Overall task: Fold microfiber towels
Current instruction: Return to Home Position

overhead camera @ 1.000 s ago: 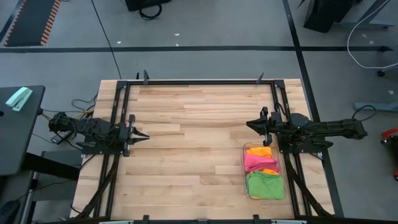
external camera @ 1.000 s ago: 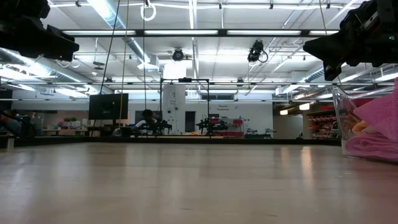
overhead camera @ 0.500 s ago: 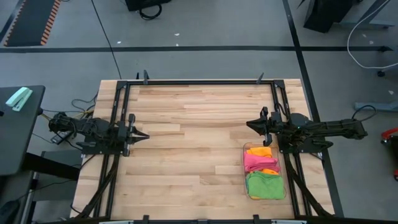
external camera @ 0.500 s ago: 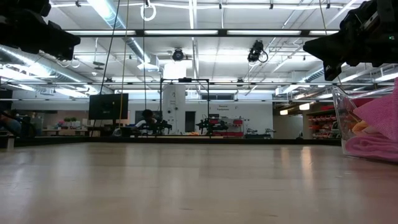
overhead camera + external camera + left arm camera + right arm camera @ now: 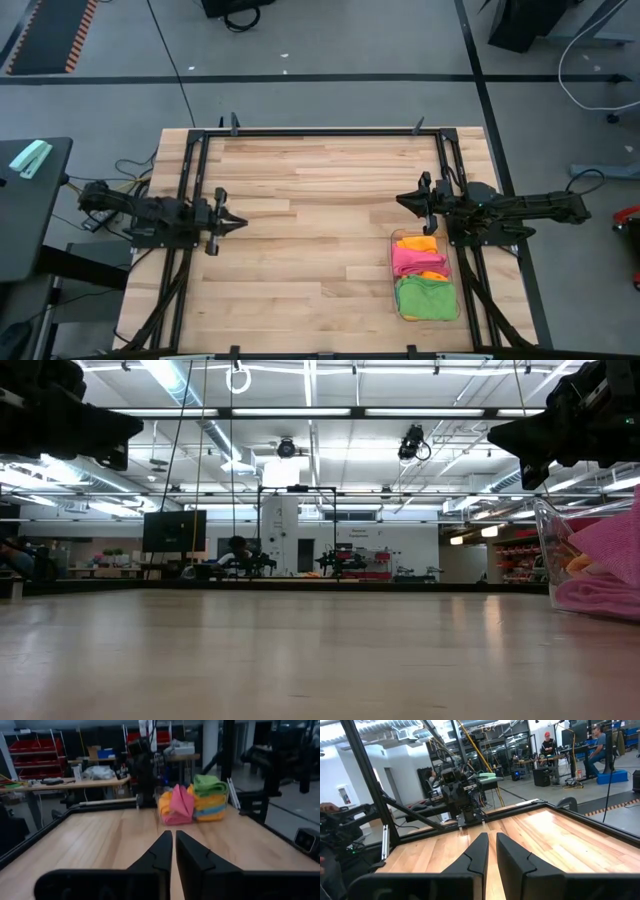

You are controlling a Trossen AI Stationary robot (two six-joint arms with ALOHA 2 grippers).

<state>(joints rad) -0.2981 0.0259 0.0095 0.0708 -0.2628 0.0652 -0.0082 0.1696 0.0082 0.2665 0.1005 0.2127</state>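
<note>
Several microfiber towels lie piled in a clear plastic bin (image 5: 394, 268) at the table's right near side: an orange one (image 5: 418, 244), a pink one (image 5: 414, 261) and a green one (image 5: 426, 297). The left wrist view shows the pink towel (image 5: 176, 802) and the green towel (image 5: 209, 784) sticking up above the bin's rim. My left gripper (image 5: 244, 222) hovers shut and empty over the table's left side. My right gripper (image 5: 400, 201) hovers shut and empty just beyond the bin's far end.
Black frame rails (image 5: 320, 131) run along the table's edges. The bare wooden top (image 5: 310, 220) lies between the two grippers. In the low view the bin (image 5: 556, 550) and the pink towel (image 5: 605, 565) stand at the right.
My left gripper has moved a little toward the table's right edge, staying shut and level. The right arm and the towels have kept still.
</note>
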